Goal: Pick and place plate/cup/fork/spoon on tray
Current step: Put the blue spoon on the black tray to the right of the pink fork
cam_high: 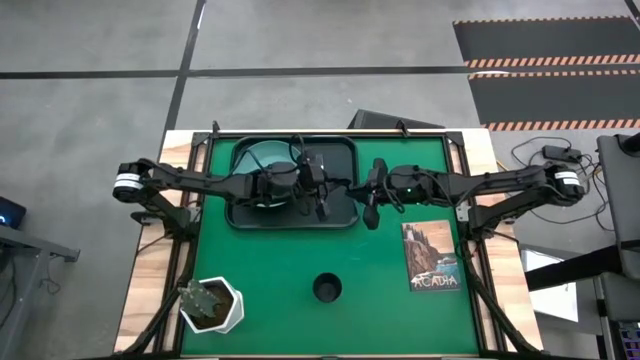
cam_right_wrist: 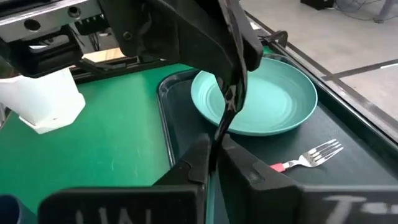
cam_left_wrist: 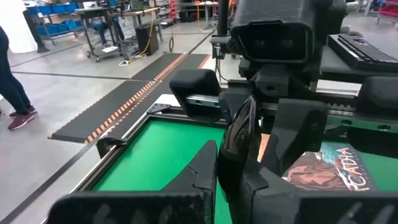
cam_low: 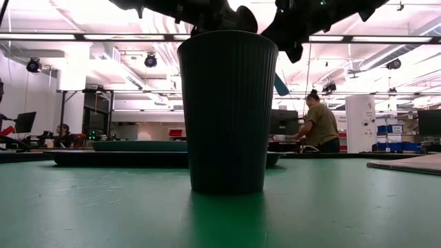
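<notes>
Right gripper [cam_high: 371, 215] fingers are pinched on the slim silver-bowled spoon with light blue handle [cam_right_wrist: 227, 109], which stands up from the fingertips; it looks light, stiff and slick, so I'd keep the pinch firm on the handle. Just beyond the fingers lies the black rectangular raised-rim tray [cam_right_wrist: 166, 124], with bare floor between the round teal-green plate [cam_right_wrist: 273, 106] and the pink-handled fork [cam_right_wrist: 308, 155]. The left gripper [cam_high: 320, 205] crowds in close opposite the fingertips.

The book [cam_high: 432, 256] on the green mat carries the readable title "ACADIA" along its cover's edge.
</notes>
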Controlling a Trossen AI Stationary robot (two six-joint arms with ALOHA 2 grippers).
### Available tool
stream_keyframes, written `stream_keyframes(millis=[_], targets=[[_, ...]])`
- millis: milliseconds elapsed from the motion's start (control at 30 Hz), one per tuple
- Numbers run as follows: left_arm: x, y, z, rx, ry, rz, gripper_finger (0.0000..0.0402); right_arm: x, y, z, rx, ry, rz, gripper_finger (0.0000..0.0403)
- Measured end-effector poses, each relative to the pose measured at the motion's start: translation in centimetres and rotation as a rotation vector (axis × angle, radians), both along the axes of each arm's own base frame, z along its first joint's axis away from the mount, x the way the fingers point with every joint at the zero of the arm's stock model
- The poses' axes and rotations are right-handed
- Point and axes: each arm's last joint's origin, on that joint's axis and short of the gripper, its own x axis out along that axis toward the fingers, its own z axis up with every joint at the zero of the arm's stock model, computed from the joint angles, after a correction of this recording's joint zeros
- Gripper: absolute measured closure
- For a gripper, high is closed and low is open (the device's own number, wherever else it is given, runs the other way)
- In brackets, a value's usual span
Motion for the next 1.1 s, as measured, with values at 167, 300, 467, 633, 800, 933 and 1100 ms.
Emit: stream_keyframes(millis=[167,300,467,633,800,933,1100], targets=[[0.0,0.0,0.0,0.0,-0.005,-0.002,0.0402,-0.2,-0.2,0.1,0.051,-0.003,0.002,0.0394],[0.0,0.0,0.0,0.0,-0.003,-0.002,0.0402,-0.1,-0.4,0.0,0.087,-0.003,0.001,0.0394],[0.0,0.0,0.0,0.0,-0.001,-0.001,0.0402,-0.1,-1.0,-0.1,0.164,-0.006,0.034,0.0395],[0.0,0.0,0.0,0.0,-0.003,0.006,0.0402,-0.2,-1.8,-0.2,0.202,-0.012,0.013,0.0395],[0.0,0.1,0.0,0.001,-0.004,0.01,0.0402,-0.2,-2.0,-0.2,0.216,-0.013,0.022,0.0395],[0.0,0.2,0.0,0.0,-0.004,0.011,0.0402,-0.2,-2.1,-0.2,0.228,-0.014,0.014,0.0395],[0.0,0.2,0.0,0.0,-0.003,0.012,0.0392,-0.3,-2.1,-0.2,0.227,-0.011,0.012,0.0395]])
